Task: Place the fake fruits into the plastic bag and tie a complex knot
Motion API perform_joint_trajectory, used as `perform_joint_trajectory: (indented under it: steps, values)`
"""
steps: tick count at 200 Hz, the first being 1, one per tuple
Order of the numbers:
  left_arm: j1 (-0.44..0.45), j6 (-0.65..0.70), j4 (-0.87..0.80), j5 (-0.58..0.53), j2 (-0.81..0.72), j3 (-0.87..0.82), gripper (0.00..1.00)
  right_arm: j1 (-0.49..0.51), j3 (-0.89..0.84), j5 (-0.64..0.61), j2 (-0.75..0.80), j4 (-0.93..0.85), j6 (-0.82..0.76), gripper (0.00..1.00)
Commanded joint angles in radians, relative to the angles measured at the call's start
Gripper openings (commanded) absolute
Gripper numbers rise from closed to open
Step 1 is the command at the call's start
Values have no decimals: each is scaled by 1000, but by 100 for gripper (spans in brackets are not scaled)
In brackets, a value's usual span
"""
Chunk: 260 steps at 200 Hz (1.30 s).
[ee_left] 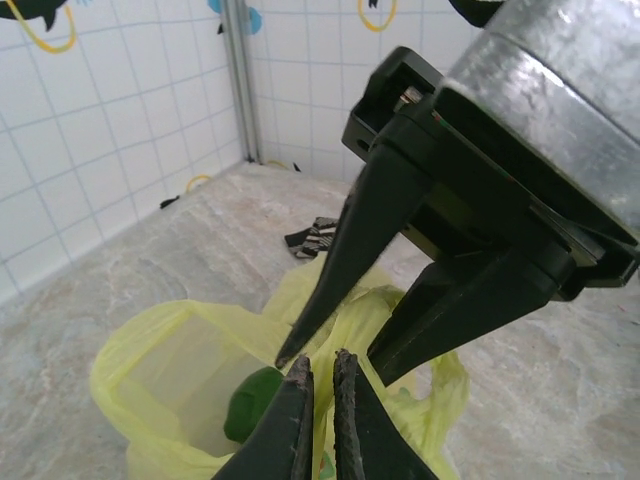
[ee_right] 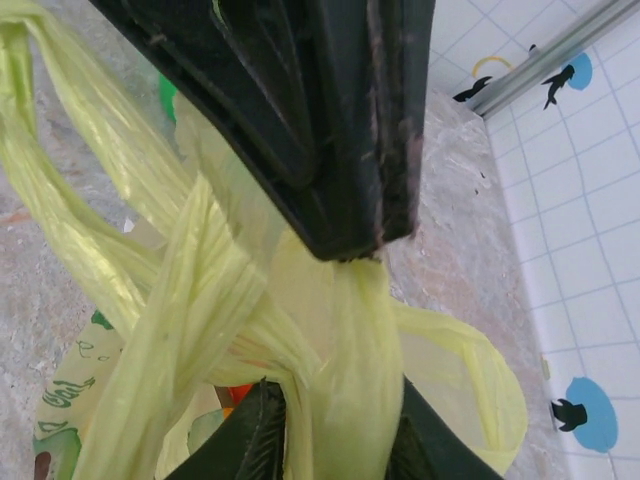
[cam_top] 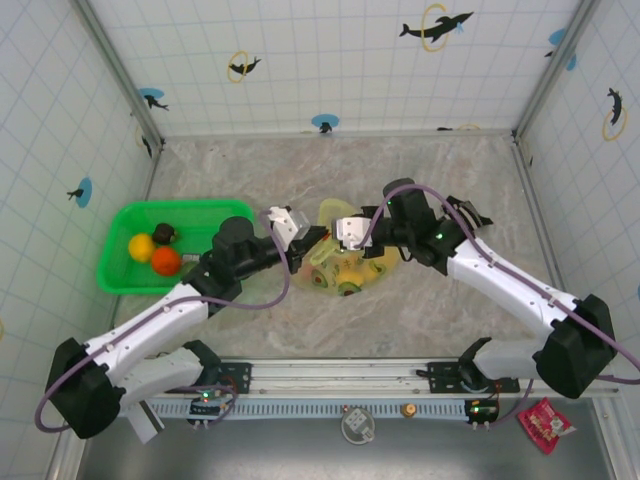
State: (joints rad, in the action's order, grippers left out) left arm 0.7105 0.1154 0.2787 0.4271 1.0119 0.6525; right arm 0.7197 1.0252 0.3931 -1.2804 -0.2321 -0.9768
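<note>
Inside green basket, three fruits; one bag

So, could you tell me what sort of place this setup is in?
Most likely a lab robot test cell: white grid-patterned walls with dolphin stickers enclose a marble-look table on three sides, and a left arm and right arm are bolted to a rail at its near edge.

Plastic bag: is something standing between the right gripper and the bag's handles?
Nothing visible. A twisted strand of the plastic bag passes between the open fingers of the right gripper, with the shut left gripper close by.
</note>
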Motion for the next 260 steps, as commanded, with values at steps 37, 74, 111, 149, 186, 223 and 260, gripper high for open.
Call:
perform_joint_trajectory:
  steps: [37, 74, 111, 149, 186, 223, 260]
  values:
    - [-5, 10, 4, 64, 20, 22, 10, -9, 115, -54, -3, -145, -28, 35]
    - [-5, 16, -6, 60, 29, 32, 10, -10, 142, -88, 24, -218, -43, 43]
    - [-5, 23, -12, 53, 30, 34, 10, -10, 155, -86, 36, -257, -42, 44]
    - [-5, 32, -26, 47, 37, 43, 10, -14, 208, -66, 41, -301, -26, 45]
    - [-5, 38, -29, 47, 39, 44, 10, -26, 298, 18, 24, -388, 6, 57]
    - [-5, 45, -36, 49, 44, 48, 10, -7, 354, 66, -34, -468, 36, 65]
    - [-5, 54, -41, 52, 42, 49, 10, 23, 351, 72, -75, -498, 55, 71]
